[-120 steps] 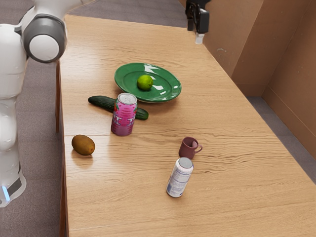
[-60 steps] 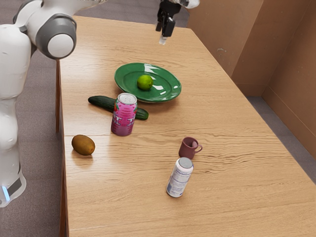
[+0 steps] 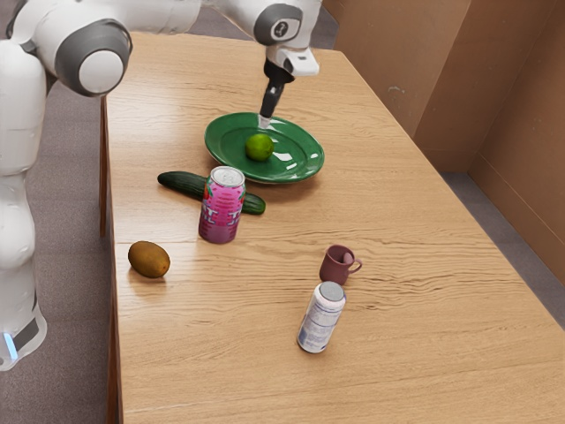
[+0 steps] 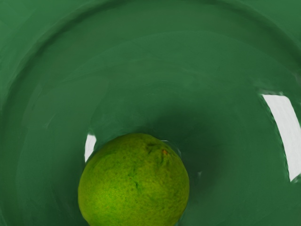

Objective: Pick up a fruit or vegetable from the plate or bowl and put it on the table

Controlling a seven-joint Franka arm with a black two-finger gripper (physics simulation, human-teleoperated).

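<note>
The black gripper (image 3: 266,120) points down over the green plate (image 3: 303,161) in the exterior view, its tip just above and behind a green lime (image 3: 259,147). The lime rests on the plate. In the wrist view the lime (image 4: 134,183) is large and close under the hand, with the plate's glossy surface (image 4: 141,70) around it. From these views the spacing of the gripper's two sides is hidden.
A cucumber (image 3: 183,184) lies beside the plate, partly behind a pink can (image 3: 221,205). A brown kiwi (image 3: 149,260) is near the table's (image 3: 212,353) edge at the exterior view's left. Farther off stand a maroon mug (image 3: 335,265) and a white can (image 3: 321,318).
My hand has moved toward the exterior view's left and come down from beyond the plate to just over the lime. The lime and the other objects have stayed put.
</note>
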